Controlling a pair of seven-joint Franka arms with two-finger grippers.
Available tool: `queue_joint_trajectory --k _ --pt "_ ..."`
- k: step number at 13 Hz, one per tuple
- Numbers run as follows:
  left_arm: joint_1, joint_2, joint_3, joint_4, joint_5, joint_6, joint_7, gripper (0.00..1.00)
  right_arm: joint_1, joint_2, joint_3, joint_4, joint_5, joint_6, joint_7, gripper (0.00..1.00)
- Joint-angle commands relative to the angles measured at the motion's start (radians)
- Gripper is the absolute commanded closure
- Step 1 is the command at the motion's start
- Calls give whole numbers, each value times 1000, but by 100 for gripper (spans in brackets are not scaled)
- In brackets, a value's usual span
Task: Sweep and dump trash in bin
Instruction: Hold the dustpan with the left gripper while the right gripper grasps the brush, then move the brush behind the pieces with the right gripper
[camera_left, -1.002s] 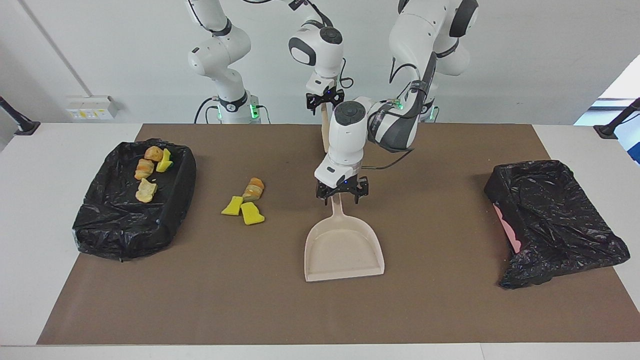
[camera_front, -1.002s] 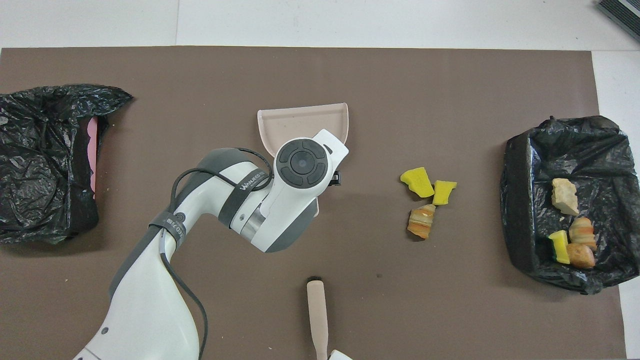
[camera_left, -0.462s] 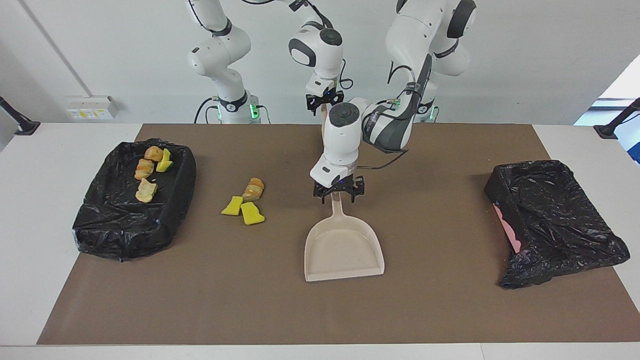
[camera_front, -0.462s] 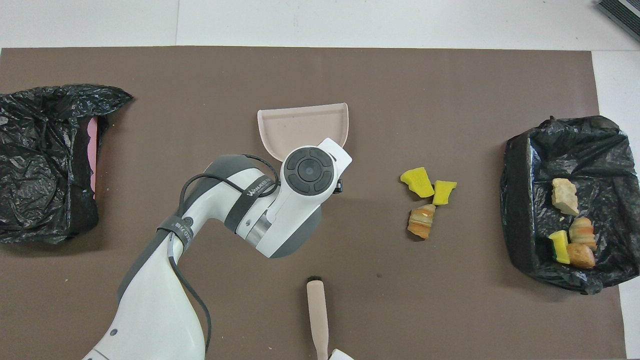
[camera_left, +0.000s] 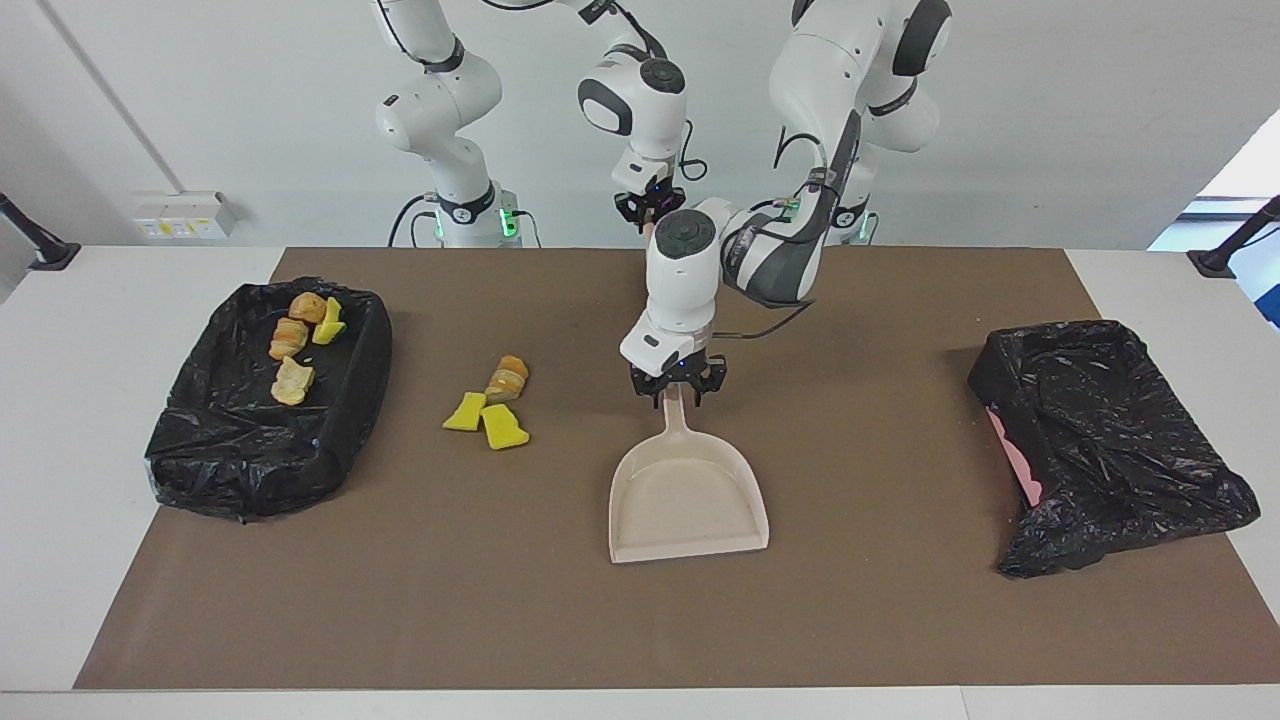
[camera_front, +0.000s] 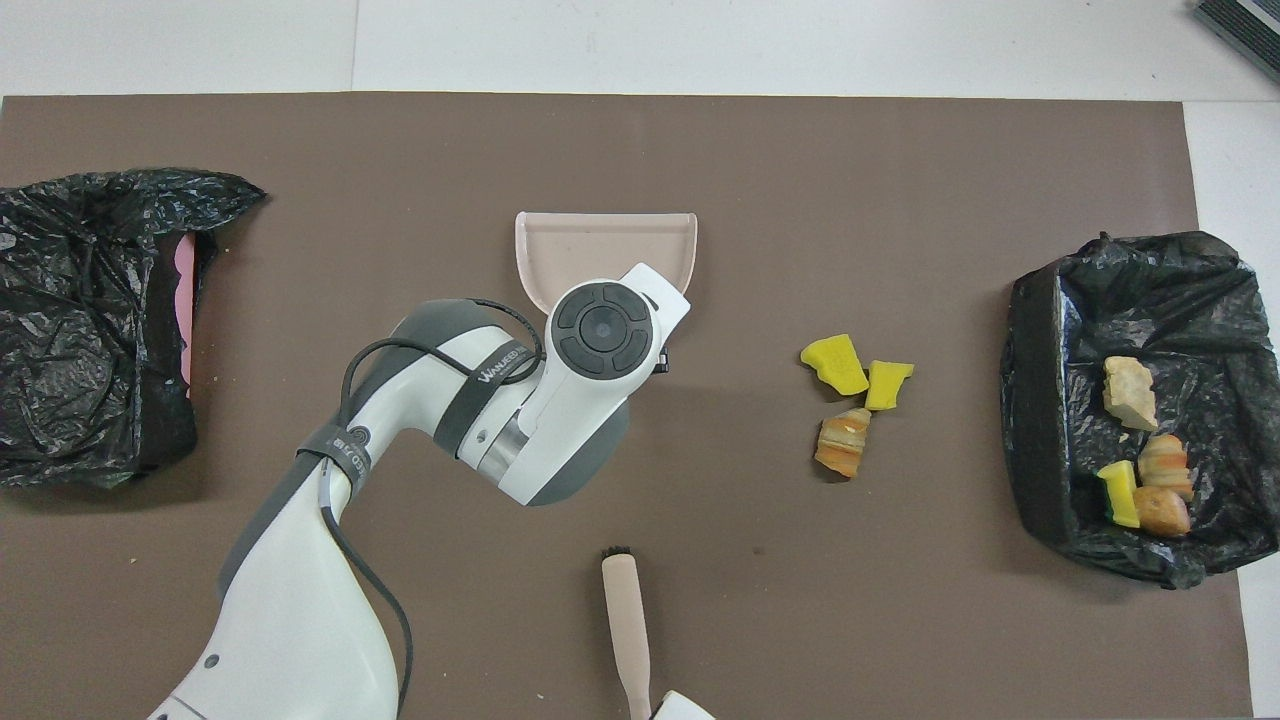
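Your left tool (camera_left: 677, 392) closes on the handle of the beige plastic dustpan (camera_left: 688, 495); your right tool (camera_left: 650, 207) grips the beige brush (camera_front: 625, 630). Next, bring both to the three yellow and tan scraps (camera_left: 492, 402) on the desk beside the black-lined bin (camera_left: 190, 455), toward the right arm's end.

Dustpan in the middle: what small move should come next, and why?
Likely bring the dustpan over beside the three loose scraps. The left tool is down at its handle, the right tool holds the brush, and those scraps lie on the mat apart from the pan, toward the right arm's end.
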Motion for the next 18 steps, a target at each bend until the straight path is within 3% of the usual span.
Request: queue_joint_trajectory --k 1,5,9,12,15,18 --pt "4 -26 3 -4 45 -18 12 87 -38 -56 3 3 -31 -24 28 100" --pt "-1 -95 2 -15 67 -164 195 99 -120 -171 3 4 -79 -131 -23 100" --pt "2 -156 2 -29 62 -293 476 99 -330 -277 0 7 -113 -300 -252 100" --pt "13 -173 2 -52 58 -365 804 100 -556 -232 6 9 -200 -291 -435 100" --pt "36 -173 2 -56 55 -371 1060 100 -757 -172 6 9 -238 -195 -662 100" --pt "15 -216 2 -137 65 -338 1119 100 -889 -138 6 9 -300 -121 -762 100"
